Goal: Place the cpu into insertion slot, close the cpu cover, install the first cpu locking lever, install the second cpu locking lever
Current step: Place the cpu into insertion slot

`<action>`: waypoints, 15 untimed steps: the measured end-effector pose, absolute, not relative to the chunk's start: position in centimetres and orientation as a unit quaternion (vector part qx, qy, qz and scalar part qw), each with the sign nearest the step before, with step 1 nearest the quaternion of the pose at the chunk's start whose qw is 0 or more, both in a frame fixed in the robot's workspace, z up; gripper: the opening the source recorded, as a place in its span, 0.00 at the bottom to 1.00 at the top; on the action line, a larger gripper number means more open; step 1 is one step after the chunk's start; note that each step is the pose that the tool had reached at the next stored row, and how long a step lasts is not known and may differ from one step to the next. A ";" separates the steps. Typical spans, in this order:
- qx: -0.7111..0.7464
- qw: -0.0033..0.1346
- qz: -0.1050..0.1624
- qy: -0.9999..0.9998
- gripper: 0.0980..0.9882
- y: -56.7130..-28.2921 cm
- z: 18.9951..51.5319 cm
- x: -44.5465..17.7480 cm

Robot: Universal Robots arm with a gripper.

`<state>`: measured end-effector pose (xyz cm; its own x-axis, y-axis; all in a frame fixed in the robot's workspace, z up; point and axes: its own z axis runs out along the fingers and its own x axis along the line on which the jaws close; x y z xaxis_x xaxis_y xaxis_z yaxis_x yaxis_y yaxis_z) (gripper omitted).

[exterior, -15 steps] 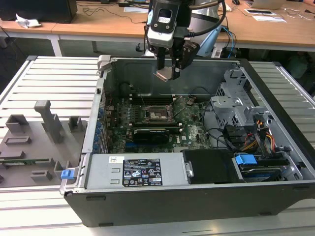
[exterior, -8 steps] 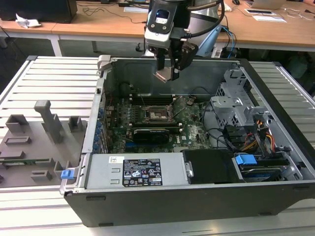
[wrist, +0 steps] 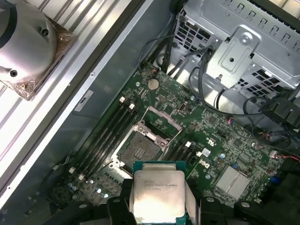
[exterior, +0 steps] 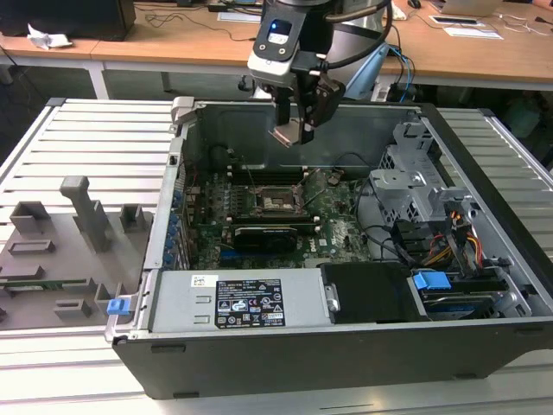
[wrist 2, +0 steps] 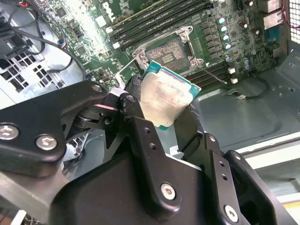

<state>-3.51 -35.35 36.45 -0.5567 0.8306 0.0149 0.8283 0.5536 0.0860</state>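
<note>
Where the exterior view's left begins, a grey parts tray [exterior: 52,251] lies on the slatted table [exterior: 95,130], just beside the open computer case [exterior: 346,354]. Upper centre: gripper [exterior: 294,131], fingers [wrist 2: 133,101] clamped on opposite edges of the cpu [wrist 2: 166,96] (printed metal face toward the first wrist view), held in the air above the motherboard [exterior: 337,229]. Centre, below the gripper: insertion slot [exterior: 278,201], uncovered, its cpu cover [wrist: 161,123] raised off it. The exterior view's right: metal drive cage [exterior: 423,173]; lower right, a blue clip [exterior: 432,281].
</note>
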 end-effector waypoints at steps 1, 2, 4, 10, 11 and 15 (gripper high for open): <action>0.473 0.014 0.041 0.880 0.48 -35.4 36.4 -3.5; 0.473 0.014 0.040 0.880 0.48 -35.4 36.3 -3.5; 0.474 0.013 0.039 0.880 0.48 -35.3 36.3 -3.5; 0.475 0.014 0.037 0.879 0.48 -35.4 36.1 -3.5; 0.476 0.014 0.037 0.879 0.48 -35.4 36.1 -3.5; 0.486 0.015 0.037 0.873 0.48 -35.4 36.1 -3.5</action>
